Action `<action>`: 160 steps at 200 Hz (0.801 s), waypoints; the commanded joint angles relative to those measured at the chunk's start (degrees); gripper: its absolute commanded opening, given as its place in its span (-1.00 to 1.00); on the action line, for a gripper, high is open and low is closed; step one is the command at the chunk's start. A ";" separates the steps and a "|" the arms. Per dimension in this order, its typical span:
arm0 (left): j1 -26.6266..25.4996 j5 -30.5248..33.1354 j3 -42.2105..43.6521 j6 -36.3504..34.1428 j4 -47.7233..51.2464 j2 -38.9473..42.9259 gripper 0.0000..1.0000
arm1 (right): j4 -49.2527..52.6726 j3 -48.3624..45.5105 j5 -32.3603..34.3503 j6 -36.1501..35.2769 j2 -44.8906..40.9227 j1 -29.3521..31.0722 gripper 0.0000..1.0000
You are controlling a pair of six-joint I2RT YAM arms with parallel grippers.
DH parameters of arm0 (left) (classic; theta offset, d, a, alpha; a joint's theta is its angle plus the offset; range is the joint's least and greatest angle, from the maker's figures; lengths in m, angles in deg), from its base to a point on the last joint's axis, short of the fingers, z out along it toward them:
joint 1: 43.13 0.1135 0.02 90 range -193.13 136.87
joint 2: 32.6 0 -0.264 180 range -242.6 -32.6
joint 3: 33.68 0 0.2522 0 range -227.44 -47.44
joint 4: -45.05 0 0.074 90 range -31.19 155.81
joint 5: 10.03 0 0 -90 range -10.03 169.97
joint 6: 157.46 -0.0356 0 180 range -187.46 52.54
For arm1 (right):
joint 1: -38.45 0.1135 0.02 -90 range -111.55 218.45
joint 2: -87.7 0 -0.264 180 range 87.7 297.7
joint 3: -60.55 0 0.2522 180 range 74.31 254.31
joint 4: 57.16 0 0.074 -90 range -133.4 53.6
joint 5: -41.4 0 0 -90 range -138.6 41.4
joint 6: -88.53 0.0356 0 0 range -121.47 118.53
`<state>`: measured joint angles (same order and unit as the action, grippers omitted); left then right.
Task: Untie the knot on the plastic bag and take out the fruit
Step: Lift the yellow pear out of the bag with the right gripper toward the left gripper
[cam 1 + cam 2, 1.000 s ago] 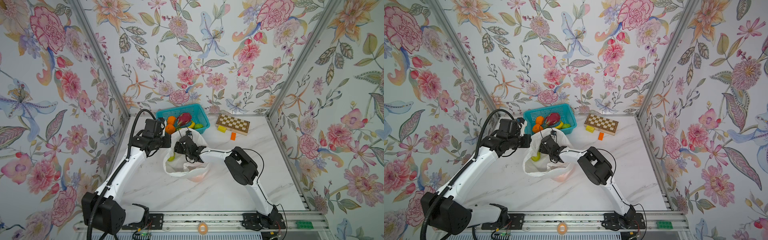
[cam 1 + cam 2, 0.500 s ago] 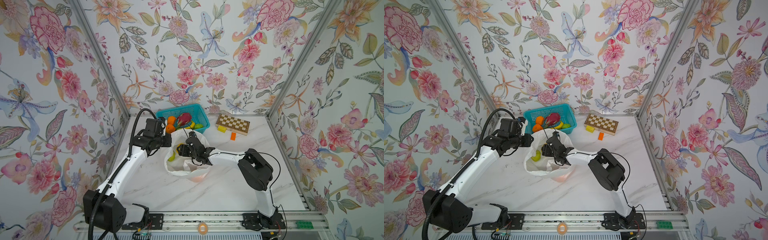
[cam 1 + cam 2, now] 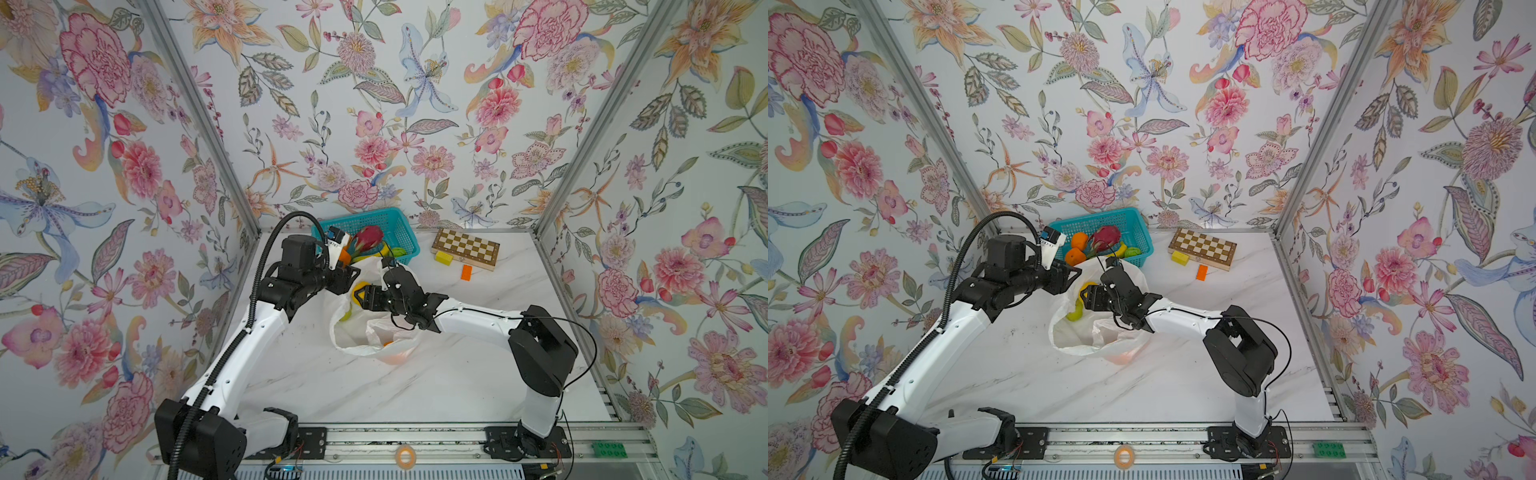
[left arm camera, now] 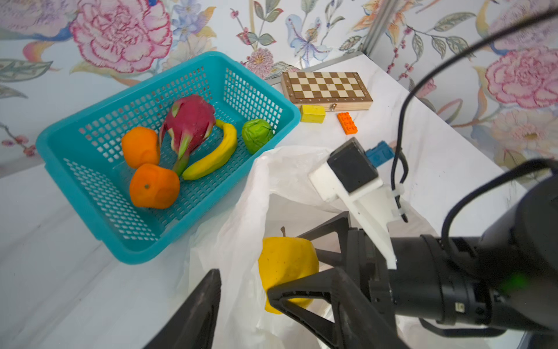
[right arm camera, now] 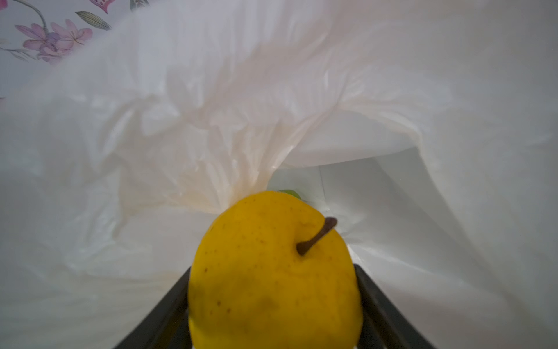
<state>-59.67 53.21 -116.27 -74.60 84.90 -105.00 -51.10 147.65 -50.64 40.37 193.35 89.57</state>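
No legible txt, brand or nr anywhere. Chessboard [image 4: 326, 87] shows plain squares only; right arm [image 4: 437, 272] has a tiny pale square mark [image 4: 459, 307] near its wrist (too small to read).

The basket [image 3: 401, 237] stands at the rear of the surface [image 3: 374, 395]. The plastic bag [image 3: 365, 345] lies directly in front of it. The chessboard [image 3: 465, 248] lies right of the basket, with a block [image 3: 443, 257] and a brick [image 3: 466, 272] just before it. Basket and bag both contain fruit [image 3: 365, 241].
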 commanded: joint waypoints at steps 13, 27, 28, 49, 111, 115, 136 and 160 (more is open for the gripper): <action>0.57 -13.06 -3.93 -14.83 1.14 -2.88 0.35 | -1.14 -2.60 -2.11 1.29 -5.07 -1.18 -0.05; 0.53 -16.65 -4.68 -19.01 1.19 -3.55 0.40 | -1.89 -4.23 -2.09 1.72 -7.00 -1.50 -0.05; 0.53 -16.87 -4.66 -19.25 1.13 -3.59 0.41 | -1.93 -4.29 -2.09 1.78 -7.19 -1.52 -0.04; 0.54 -20.57 -4.70 -25.43 1.24 -4.38 0.52 | -2.92 -6.94 -3.23 3.54 -10.20 -2.63 -0.05; -0.77 -25.22 -8.65 -46.50 11.40 -9.02 0.69 | -3.01 -12.62 -9.46 6.04 -18.96 -6.83 -0.05; -0.91 -25.22 -8.68 -47.51 11.44 -9.14 0.69 | -2.94 -12.82 -9.84 6.01 -19.52 -7.10 -0.05; -1.52 -25.32 -10.37 -49.92 11.52 -11.06 0.69 | -2.28 -13.57 -11.81 5.98 -22.21 -8.04 -0.04; -3.11 -24.70 -13.04 -52.35 12.10 -13.90 0.68 | -2.18 -14.32 -14.06 6.09 -24.27 -8.48 -0.04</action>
<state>-61.20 29.75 -125.83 -120.98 95.28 -116.59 -52.63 134.41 -60.92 45.93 171.56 81.33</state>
